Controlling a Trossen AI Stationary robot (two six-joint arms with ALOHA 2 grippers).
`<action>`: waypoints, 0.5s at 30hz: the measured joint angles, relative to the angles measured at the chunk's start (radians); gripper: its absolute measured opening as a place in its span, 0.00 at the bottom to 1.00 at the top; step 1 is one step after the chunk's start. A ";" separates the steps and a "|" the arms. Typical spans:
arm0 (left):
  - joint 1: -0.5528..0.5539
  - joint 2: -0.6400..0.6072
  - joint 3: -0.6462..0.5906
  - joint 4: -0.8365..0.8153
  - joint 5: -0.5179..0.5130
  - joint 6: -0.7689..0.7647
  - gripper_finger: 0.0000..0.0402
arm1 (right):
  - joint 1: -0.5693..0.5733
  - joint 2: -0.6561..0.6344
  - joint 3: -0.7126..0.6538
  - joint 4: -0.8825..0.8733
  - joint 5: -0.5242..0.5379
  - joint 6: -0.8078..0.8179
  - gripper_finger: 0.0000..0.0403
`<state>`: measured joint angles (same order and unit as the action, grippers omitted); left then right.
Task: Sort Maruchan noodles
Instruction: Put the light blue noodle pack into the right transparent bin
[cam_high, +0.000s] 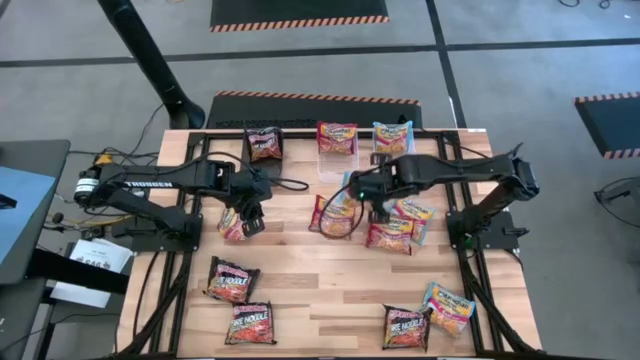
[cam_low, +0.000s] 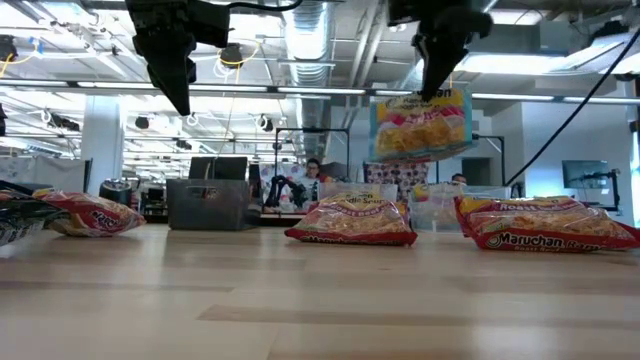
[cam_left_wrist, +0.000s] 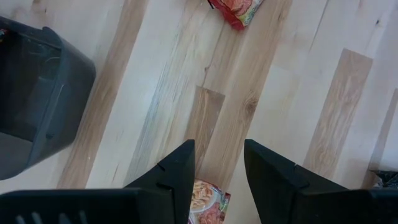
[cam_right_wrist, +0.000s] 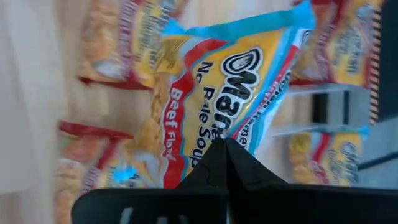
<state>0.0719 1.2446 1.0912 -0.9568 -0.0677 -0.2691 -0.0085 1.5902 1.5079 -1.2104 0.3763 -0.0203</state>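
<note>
- Right wrist view showed the right jaws (cam_right_wrist: 222, 144) pinched tight on the edge of a light blue and yellow packet (cam_right_wrist: 236, 87), which filled the space just ahead of the fingertips.
- Low view showed that same packet hanging in the air below the right jaws, clear of the wooden surface (cam_low: 320, 300) and tilted slightly.
- From above, the right jaws sat over a cluster of packets (cam_high: 390, 222) near the middle of the surface, with a clear bin (cam_high: 337, 160) and a blue packet (cam_high: 392, 137) beyond them at the far edge.
- The left jaws (cam_left_wrist: 217, 168) stood parted and empty, hanging above the surface with a red packet (cam_left_wrist: 208, 205) directly beneath the gap between the fingers.
- A black bin (cam_left_wrist: 37, 93) lay off to one side ahead of the left jaws.
- Dark packets (cam_high: 232, 281) lay well apart from both jaws, near the front edge.
- Judgement: the step in hand looked like carrying the lifted blue packet to its matching group.
- To do it well, the grip on the thin edge likely needed to hold firm, as the packet could swing or slip.
- Travel probably needed to stay high enough to clear the packets lying below.
- Release was likely best done low and directly over the matching blue packet, so it would not slide onto a different colour.
</note>
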 joint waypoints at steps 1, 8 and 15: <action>0.000 0.000 0.000 -0.001 0.000 0.000 0.31 | -0.014 -0.005 0.000 -0.003 0.004 -0.010 0.01; 0.000 0.000 0.000 -0.004 0.000 0.000 0.31 | -0.143 -0.059 0.000 -0.041 0.044 -0.066 0.01; 0.000 0.000 0.000 -0.012 0.000 0.000 0.31 | -0.285 -0.085 0.000 -0.048 0.106 -0.176 0.01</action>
<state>0.0719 1.2446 1.0912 -0.9692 -0.0677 -0.2691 -0.2932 1.5051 1.5082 -1.2584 0.4824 -0.1961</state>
